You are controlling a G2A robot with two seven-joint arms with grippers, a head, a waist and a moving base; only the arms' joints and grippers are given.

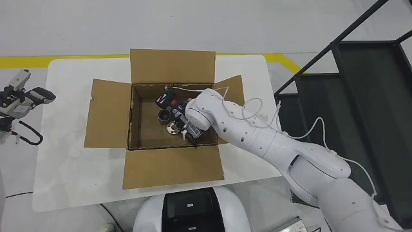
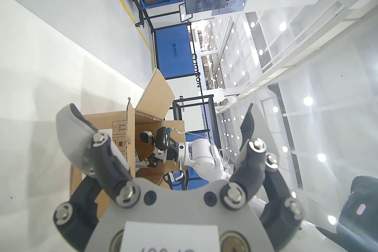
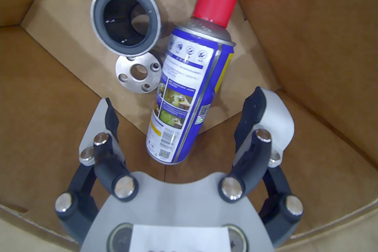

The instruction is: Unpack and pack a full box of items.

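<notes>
The right end effector (image 3: 183, 104), spread apart, hung over a red-capped blue spray can (image 3: 189, 81) in the central brown cardboard box (image 1: 109, 122); the left end effector (image 2: 159, 113) gaped too.

Bright, even overhead light. Top view: white table (image 1: 71, 122) nearly washed out; the box (image 1: 109, 113) interior is darker, with its walls in shade. Left wrist view: ceiling lamps (image 2: 308, 101) bloom into pale haze, and straight lines bow toward the edges. Right wrist view: soft highlights on the spray can (image 3: 189, 81) and metal flange (image 3: 137, 74), and short soft shadows beneath them.
</notes>
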